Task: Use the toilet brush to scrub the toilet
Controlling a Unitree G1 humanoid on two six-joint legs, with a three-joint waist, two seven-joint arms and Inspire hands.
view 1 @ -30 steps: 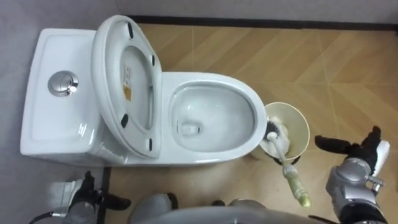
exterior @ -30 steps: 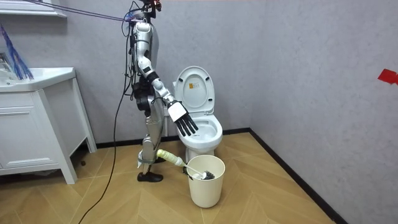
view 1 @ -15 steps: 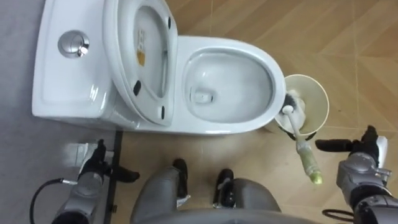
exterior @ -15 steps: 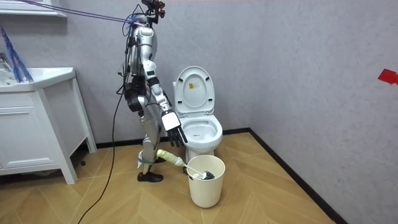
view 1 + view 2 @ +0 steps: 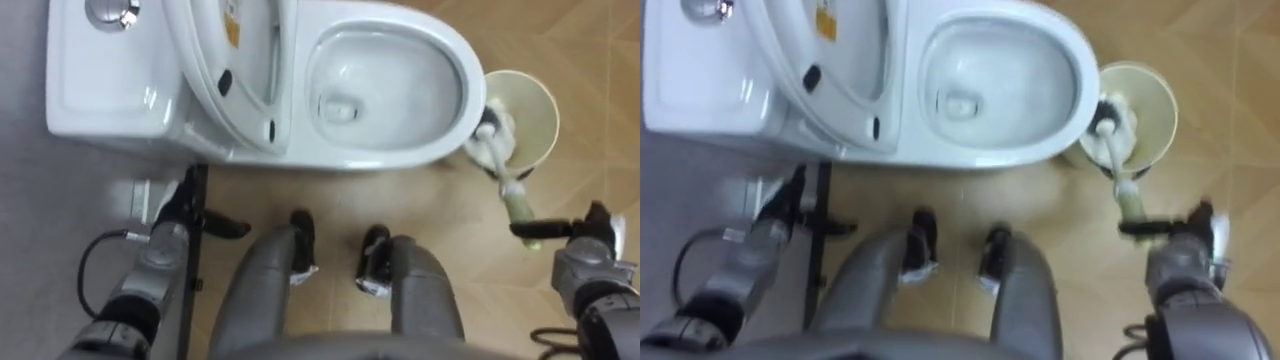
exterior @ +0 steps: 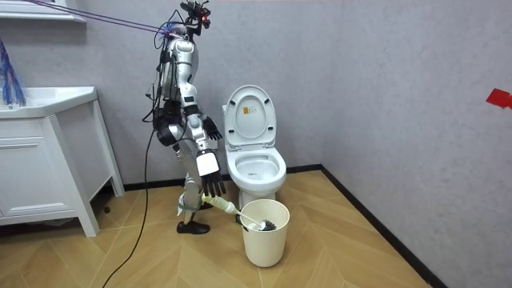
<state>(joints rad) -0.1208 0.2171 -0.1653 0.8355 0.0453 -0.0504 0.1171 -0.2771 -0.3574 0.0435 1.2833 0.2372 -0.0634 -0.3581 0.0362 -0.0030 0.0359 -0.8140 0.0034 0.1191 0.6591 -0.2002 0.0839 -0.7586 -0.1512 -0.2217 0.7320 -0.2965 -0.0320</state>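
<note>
The white toilet (image 5: 385, 80) stands before me with its seat and lid (image 5: 235, 60) raised and the bowl open. To its right stands a cream bucket (image 5: 540, 110). The toilet brush (image 5: 503, 170) rests head down in it, its handle leaning out over the rim and ending in a yellow-green grip (image 5: 523, 212). My right hand (image 5: 590, 240) hangs low with straight fingers, the thumb over the grip near its end; contact cannot be told. My left hand (image 5: 180, 215) hangs open by the toilet's base. In the room view the right hand (image 6: 210, 180) is just above the brush handle (image 6: 220, 202).
I stand close beside the toilet (image 6: 254, 156), facing it, with the grey wall behind the tank. A black skirting board runs along the wall by my left foot. A white washbasin cabinet (image 6: 48, 160) stands at the room view's left. Open wood floor lies round the bucket (image 6: 264, 232).
My right arm has come down from beside the bowl to just above the brush handle. The eye view has tipped downward, so toilet and bucket sit higher in the picture.
</note>
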